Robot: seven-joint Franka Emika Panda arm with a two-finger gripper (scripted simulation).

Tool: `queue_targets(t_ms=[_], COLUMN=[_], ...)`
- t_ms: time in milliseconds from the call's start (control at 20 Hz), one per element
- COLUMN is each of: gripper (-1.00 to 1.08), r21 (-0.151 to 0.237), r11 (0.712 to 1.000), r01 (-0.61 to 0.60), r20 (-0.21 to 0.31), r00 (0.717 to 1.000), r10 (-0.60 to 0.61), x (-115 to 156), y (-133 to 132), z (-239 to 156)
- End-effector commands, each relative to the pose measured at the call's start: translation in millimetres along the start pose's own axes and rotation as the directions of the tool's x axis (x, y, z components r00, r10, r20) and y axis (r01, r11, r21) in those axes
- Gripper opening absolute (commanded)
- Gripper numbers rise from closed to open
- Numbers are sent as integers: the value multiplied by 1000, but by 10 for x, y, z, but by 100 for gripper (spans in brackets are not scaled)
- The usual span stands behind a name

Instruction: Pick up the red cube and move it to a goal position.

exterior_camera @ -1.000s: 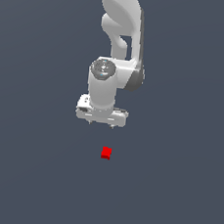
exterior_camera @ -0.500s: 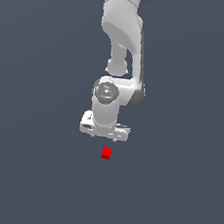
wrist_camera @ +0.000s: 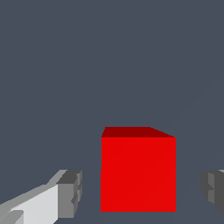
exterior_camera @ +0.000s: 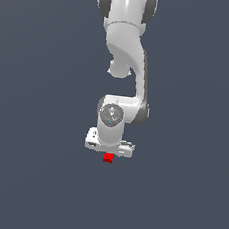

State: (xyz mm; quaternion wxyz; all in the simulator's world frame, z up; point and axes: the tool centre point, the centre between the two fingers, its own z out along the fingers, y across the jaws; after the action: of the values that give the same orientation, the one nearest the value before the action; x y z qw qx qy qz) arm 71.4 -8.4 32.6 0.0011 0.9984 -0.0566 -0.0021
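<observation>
The red cube [exterior_camera: 108, 158] is tiny and bright red, resting on the dark grey floor just under the white gripper [exterior_camera: 109, 152] in the exterior view. The gripper's fingers are hidden behind the hand there. In the wrist view the red cube [wrist_camera: 138, 173] fills the space between the two grey fingertips [wrist_camera: 70, 193], with a gap on each side. The gripper [wrist_camera: 142, 190] is open around the cube and does not touch it.
The white arm [exterior_camera: 125, 62] rises from the hand to the top of the exterior view. The dark grey floor [exterior_camera: 29, 177] surrounds the cube on every side. No goal marker shows.
The arm has come down and moved slightly toward the exterior view's right. The hand now sits directly over the cube, which has not moved.
</observation>
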Motion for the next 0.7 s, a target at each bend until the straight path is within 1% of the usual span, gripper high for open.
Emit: queue_targets(t_ms=[0,400,450,650], gripper=[100,100,-100,-100], r21=[1,2,2,2], r11=[1000,1000,1000,1000], r01=[-2,-4,-4,-4], r20=[-2,-4,-4,-4], r00=[1000,1000,1000,1000], r10=[2,4,4,4], x=[58,125,125,125], y=[-26,-62,-62,-62], z=[60,130,130,130])
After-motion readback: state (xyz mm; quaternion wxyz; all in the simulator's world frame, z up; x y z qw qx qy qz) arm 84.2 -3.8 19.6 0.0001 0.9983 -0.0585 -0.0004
